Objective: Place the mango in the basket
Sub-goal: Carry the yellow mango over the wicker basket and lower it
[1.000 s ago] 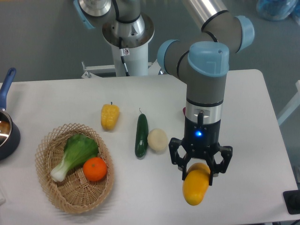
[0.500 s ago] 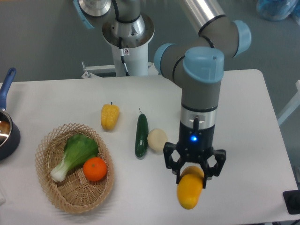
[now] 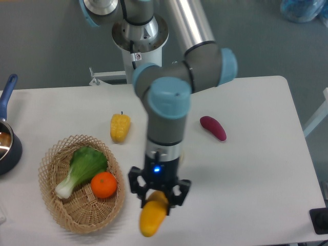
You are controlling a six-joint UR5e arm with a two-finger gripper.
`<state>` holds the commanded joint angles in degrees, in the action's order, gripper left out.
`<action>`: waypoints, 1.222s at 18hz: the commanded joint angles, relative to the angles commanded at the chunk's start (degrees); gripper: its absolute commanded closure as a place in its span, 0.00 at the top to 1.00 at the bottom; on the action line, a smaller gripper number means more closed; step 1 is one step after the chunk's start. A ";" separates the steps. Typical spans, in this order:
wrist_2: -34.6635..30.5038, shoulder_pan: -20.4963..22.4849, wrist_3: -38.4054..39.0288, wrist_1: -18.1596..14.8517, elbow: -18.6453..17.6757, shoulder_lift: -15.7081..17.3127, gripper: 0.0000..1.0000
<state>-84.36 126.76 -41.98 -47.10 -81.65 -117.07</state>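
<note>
1. Leftward across the bench goes the arm: a second ago the claw point(image 3: 158, 195) hung over the right half, and it now hangs near the lower middle, just right of the basket point(image 3: 53, 211).
2. That shift uncovers a dark red oblong vegetable point(image 3: 212, 127) at about two o'clock from the claw, while the cucumber and pale round item seen before are now hidden behind the arm.
3. Claw fingers are closed on the mango point(image 3: 152, 217), gripping its upper end; the fruit hangs tilted, its lower end pointing toward seven o'clock.
4. Mango hangs outside the basket, near its rim at roughly four o'clock from the basket's centre; it is held clear of the bench.
5. Inside the basket lie a leafy green bok choy point(image 3: 82, 168) and a round orange point(image 3: 104, 184), the orange just beside the greens at their four o'clock.
6. Yellow bell pepper point(image 3: 120, 127) rests on the bench at one o'clock from the basket, apart from it.
7. At the left edge, a dark pan with a blue handle point(image 3: 8, 140) is partly in view.
</note>
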 joint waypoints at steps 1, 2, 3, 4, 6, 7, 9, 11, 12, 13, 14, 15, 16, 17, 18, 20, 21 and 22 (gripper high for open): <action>-0.36 -2.02 -0.90 -0.01 0.00 -0.09 0.10; -0.28 -2.83 -0.91 -0.09 0.00 -0.09 0.10; -0.54 -3.53 -0.82 -0.18 -0.52 -0.26 0.10; -0.54 -4.23 -1.00 -0.09 -1.57 -0.35 0.10; -0.63 -5.20 -1.70 -0.01 -2.98 -0.44 0.10; -0.63 -5.64 -1.96 -0.01 -3.08 -0.61 0.10; -0.72 -6.52 -3.89 -0.01 -3.78 -0.79 0.10; -0.72 -6.88 -4.16 -0.01 -4.66 -0.88 0.10; -0.63 -7.05 -4.25 -0.01 -4.66 -1.14 0.10; -0.72 -7.66 -4.16 -0.01 -4.75 -1.58 0.10; -0.72 -7.76 -4.08 -0.01 -4.92 -2.02 0.10; -0.63 -7.93 -4.08 0.08 -4.92 -2.63 0.10; -0.63 -8.45 -3.90 0.17 -4.92 -3.16 0.10; -0.54 -8.89 -3.90 0.26 -4.84 -3.95 0.10; -0.54 -8.99 -3.81 0.61 -4.66 -4.65 0.10; -0.54 -9.16 -3.72 0.70 -4.40 -5.53 0.10; -0.54 -9.51 -3.81 0.70 -4.48 -5.62 0.10; -0.54 -9.69 -3.81 0.70 -4.57 -5.62 0.10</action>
<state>-84.90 117.07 -45.79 -46.41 -86.22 -122.70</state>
